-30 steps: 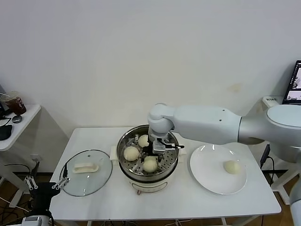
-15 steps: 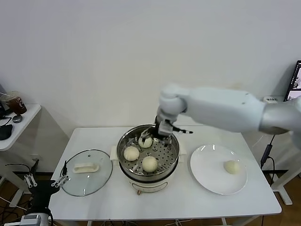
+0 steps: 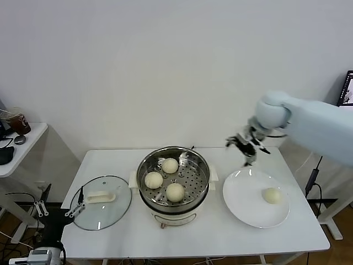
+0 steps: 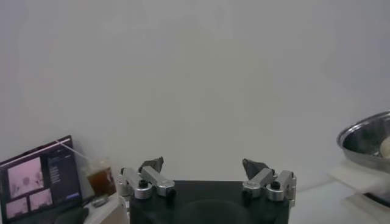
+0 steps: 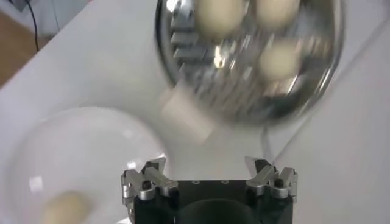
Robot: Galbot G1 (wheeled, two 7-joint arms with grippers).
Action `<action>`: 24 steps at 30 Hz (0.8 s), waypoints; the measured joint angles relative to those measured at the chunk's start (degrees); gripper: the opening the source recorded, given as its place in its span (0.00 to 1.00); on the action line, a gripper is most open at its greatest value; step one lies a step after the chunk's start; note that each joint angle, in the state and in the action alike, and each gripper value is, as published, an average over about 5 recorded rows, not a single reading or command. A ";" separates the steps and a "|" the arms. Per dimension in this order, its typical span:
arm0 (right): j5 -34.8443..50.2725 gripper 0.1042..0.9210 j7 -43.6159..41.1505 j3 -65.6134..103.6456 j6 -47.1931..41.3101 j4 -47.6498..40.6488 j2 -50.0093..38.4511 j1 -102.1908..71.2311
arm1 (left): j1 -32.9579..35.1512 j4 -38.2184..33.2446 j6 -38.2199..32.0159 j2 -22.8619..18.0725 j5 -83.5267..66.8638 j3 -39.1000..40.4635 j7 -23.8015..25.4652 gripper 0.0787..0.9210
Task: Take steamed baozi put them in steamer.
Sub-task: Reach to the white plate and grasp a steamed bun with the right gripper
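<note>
The steamer (image 3: 192, 174) stands mid-table and holds three steamed baozi: one at the back (image 3: 170, 165), one on the left (image 3: 154, 179), one at the front (image 3: 175, 191). Another baozi (image 3: 271, 195) lies on the white plate (image 3: 245, 193) to the right. My right gripper (image 3: 246, 144) hangs open and empty in the air above the plate's far edge. In its wrist view the right gripper (image 5: 206, 164) shows the steamer (image 5: 244, 91), the plate (image 5: 79, 152) and that baozi (image 5: 64, 207). My left gripper (image 3: 58, 210) is parked open above table height by the table's near left corner, seen also as the left gripper (image 4: 203, 164).
A glass lid (image 3: 118, 207) with a white handle (image 3: 101, 196) lies on the table left of the steamer. A side table with a cup (image 3: 16, 120) stands at far left. A screen (image 3: 346, 96) sits at the right edge.
My right gripper has risen out of the steamer and swung right toward the plate, empty. Three baozi stay in the steamer. The left gripper has hardly moved.
</note>
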 measured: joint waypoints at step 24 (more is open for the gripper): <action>-13.27 0.81 1.44 24.50 -4.23 -13.71 -5.96 -31.94 | 0.78 0.72 0.16 -0.42 0.80 0.17 0.05 0.88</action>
